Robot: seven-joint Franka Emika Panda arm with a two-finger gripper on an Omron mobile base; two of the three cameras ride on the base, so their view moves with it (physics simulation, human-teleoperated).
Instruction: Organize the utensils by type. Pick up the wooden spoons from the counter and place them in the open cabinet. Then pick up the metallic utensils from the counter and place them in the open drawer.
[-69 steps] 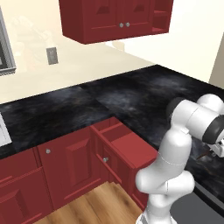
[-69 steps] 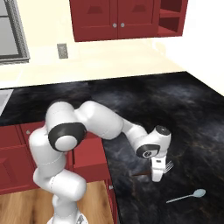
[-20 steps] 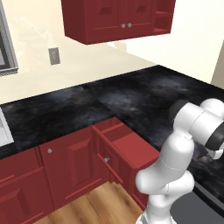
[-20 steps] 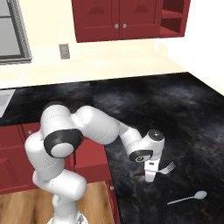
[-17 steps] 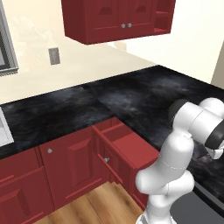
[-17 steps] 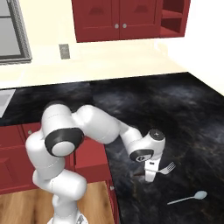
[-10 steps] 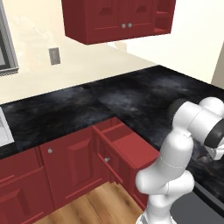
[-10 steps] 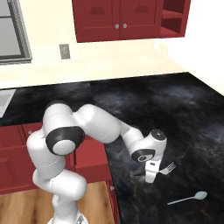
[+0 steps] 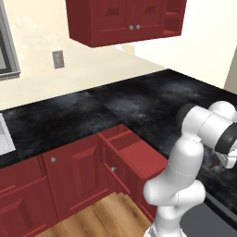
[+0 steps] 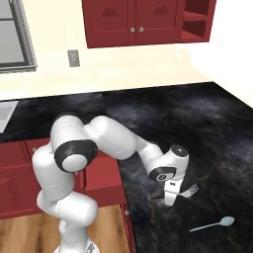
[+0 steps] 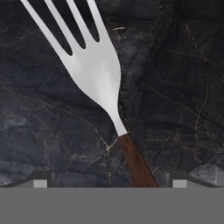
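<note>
One fork (image 11: 98,74), one teaspoon (image 10: 211,225) — gripper (image 10: 169,199) spread wide

Cream wall (image 9: 41,88) with grey outlet plate (image 9: 58,59). Red floor cabinets (image 9: 69,180) with small silver knobs below. Wood plank floor (image 9: 106,217), light brown. Grey-framed window (image 10: 20,34) at left. White sink edge (image 9: 4,139) at far left.

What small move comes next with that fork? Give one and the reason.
Probably close the fingers on the fork. In the hand view its dark handle runs down between the two open tips, and it lies flat on the counter. In the right base view the gripper sits low right beside it, so little descent seems left.
</note>
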